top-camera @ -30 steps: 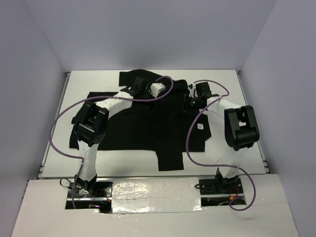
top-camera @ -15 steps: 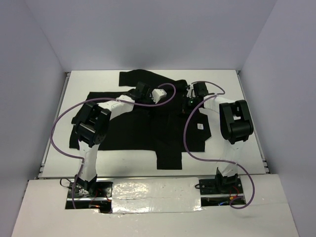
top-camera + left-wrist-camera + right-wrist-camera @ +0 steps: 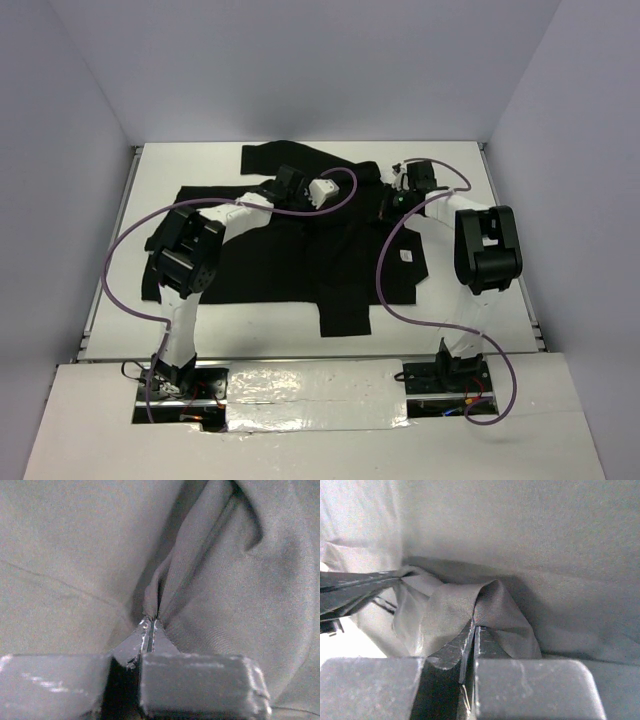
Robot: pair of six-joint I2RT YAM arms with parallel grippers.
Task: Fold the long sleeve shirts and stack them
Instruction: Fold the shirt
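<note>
The plain black soft-fabric long-sleeved shirt (image 3: pixel 270 265) lies spread over the white table (image 3: pixel 460 160). The left gripper (image 3: pixel 151 624) has its jaws pressed together on a raised fold of cloth near the shirt's middle. The right gripper (image 3: pixel 474 626), jaws likewise closed, pinches a bunched ridge at its far right side
</note>
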